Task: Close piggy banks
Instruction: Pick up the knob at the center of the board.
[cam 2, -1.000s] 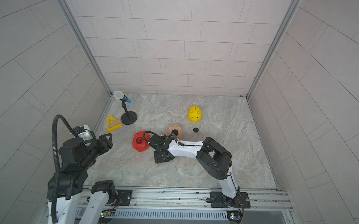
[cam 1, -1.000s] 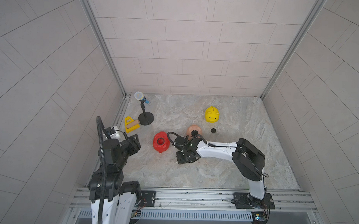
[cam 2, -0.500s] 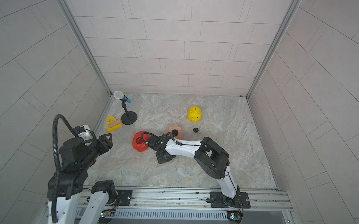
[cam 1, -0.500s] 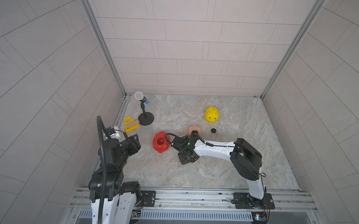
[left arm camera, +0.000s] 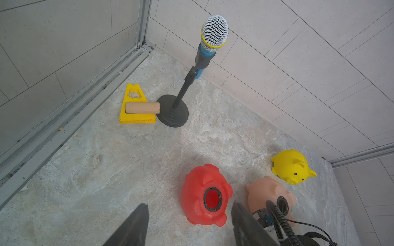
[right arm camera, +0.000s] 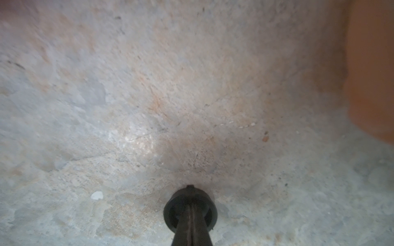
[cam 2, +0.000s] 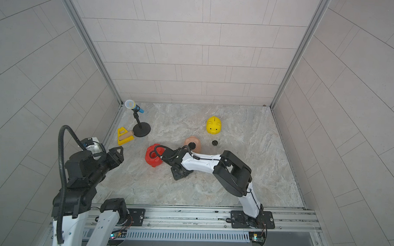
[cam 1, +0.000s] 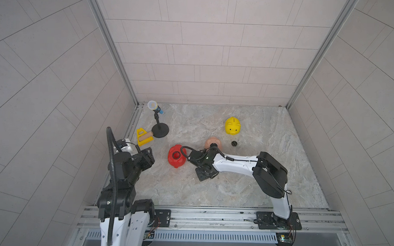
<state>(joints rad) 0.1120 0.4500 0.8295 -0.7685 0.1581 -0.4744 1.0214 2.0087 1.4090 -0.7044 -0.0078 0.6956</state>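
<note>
right tool [right arm camera: 191, 207] has swung toward the red pig [cam 1: 177, 155] and pinched shut on a black plug [right arm camera: 170, 210], left tool [cam 1: 148, 158] gapes empty, so pressing the plug into that unbraced belly-up pig on the table [cam 1: 270, 130] might skid it or seat crooked.

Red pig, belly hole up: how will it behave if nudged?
The red piggy bank lies belly-up on its rounded body, so a nudge will probably rock or roll it. Its open belly hole shows a hollow shell: likely light, easily slid.
</note>
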